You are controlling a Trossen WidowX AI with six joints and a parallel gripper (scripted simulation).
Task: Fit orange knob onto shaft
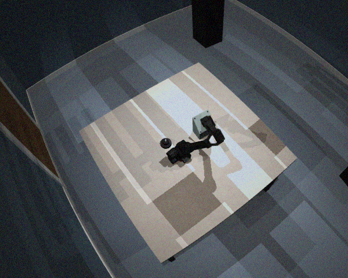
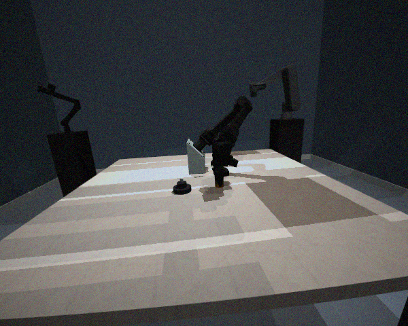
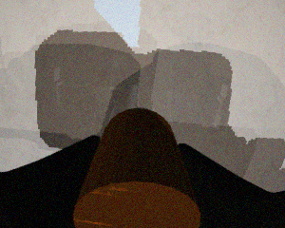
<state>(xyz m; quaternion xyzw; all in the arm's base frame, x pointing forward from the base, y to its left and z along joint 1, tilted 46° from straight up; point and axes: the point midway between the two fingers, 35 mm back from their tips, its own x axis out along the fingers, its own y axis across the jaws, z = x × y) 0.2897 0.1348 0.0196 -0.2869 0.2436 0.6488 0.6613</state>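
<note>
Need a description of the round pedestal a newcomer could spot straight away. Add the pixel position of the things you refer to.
Find the pale table [image 1: 174,215] [image 2: 197,280], then the grey angled mount [image 1: 197,124] [image 2: 196,163] carrying the black arm. In the exterior view, the round pedestal [image 1: 166,145] [image 2: 181,189] sits nearer and slightly left: low, dark, stepped, with a small stub on top, unlike the tall, blocky mount.

smooth matt tabletop [image 1: 186,203] [image 2: 204,280], dull orange knob [image 2: 218,185] [image 3: 138,204]
</note>
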